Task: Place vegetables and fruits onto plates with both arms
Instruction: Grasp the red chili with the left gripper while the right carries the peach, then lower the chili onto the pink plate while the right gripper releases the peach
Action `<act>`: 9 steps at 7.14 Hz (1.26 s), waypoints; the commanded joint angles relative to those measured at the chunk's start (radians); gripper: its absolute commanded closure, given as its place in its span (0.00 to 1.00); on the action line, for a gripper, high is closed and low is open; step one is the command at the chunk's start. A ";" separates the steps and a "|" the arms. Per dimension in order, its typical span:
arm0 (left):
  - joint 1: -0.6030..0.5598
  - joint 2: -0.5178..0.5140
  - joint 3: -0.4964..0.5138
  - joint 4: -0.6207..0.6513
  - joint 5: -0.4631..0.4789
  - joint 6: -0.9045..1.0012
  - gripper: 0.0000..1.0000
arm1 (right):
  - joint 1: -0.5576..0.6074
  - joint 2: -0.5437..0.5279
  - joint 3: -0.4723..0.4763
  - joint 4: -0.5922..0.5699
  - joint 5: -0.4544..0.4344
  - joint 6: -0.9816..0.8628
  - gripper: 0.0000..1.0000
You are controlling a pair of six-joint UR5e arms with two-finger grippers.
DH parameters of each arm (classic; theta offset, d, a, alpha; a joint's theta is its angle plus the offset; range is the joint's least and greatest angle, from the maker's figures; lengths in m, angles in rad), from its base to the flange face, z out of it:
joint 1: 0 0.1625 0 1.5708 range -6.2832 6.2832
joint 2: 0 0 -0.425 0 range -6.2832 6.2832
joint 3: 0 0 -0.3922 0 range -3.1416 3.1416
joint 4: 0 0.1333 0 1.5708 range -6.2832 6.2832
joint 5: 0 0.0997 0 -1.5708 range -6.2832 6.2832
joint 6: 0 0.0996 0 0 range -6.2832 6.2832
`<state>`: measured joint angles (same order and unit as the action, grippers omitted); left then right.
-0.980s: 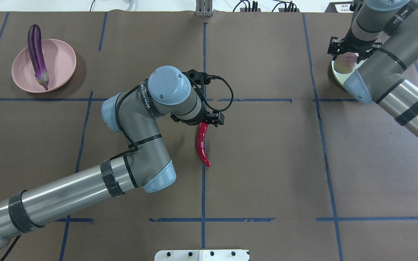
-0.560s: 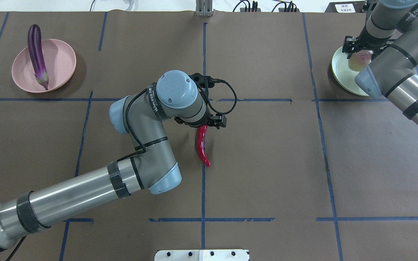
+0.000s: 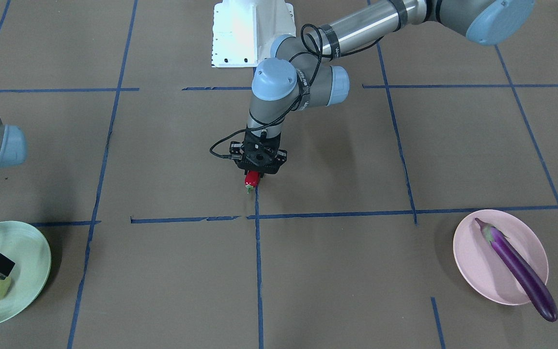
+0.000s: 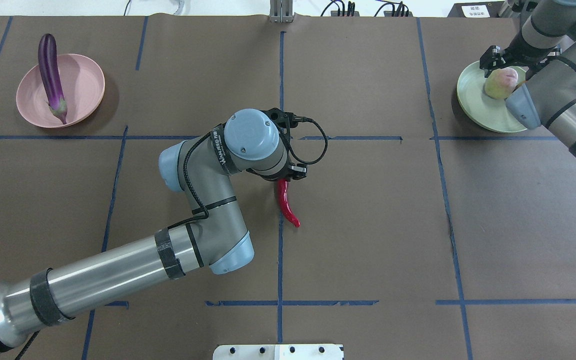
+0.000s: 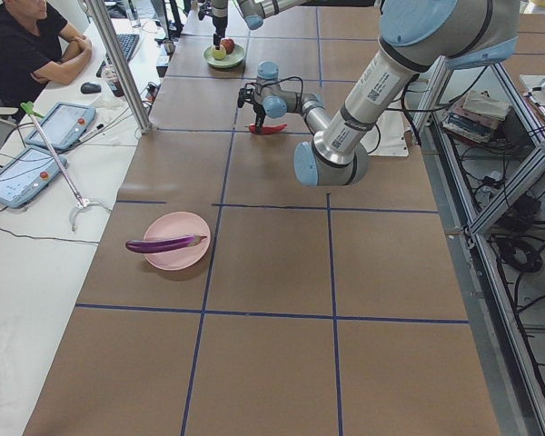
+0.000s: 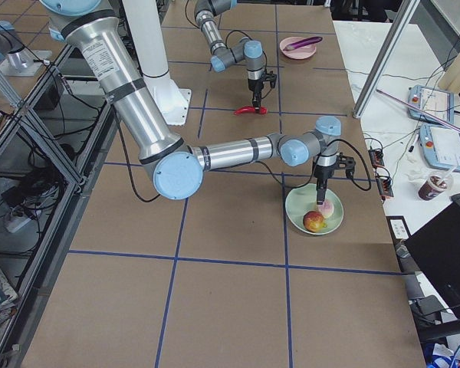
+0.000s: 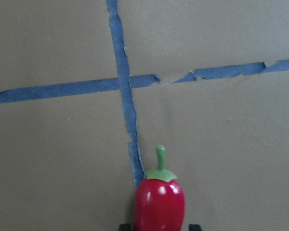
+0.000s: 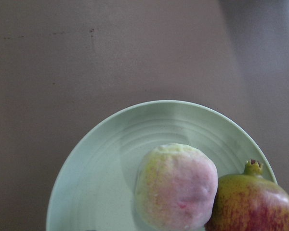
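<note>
While closing on red chili [image 4: 288, 202] near its stem end w/ L gripper [image 4: 284, 176], has it lying on the table below the narrowing jaws. Has jaws of R gripper [image 6: 320, 199] wide & bare, right above pale green-pink fruit [image 8: 176, 187] sitting on green plate [image 8: 96, 183], touching the pomegranate [image 8: 253, 202].

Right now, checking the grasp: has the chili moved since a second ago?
Yes. In the overhead view the chili in the left end effector swung rightward across the vertical blue tape line.
</note>
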<state>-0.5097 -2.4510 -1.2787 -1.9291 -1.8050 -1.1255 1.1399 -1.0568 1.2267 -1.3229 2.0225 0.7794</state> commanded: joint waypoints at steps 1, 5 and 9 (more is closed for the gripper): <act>-0.086 0.018 -0.020 0.007 0.000 -0.013 1.00 | 0.004 -0.017 0.077 -0.025 0.030 0.006 0.00; -0.366 0.312 -0.153 0.007 -0.008 -0.012 1.00 | 0.004 -0.185 0.386 -0.052 0.211 0.035 0.00; -0.588 0.302 0.132 -0.010 -0.146 0.280 0.98 | -0.145 -0.250 0.594 -0.038 0.211 0.406 0.00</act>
<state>-1.0585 -2.1436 -1.2196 -1.9319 -1.9366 -0.8965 1.0476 -1.3006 1.7736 -1.3639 2.2422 1.0796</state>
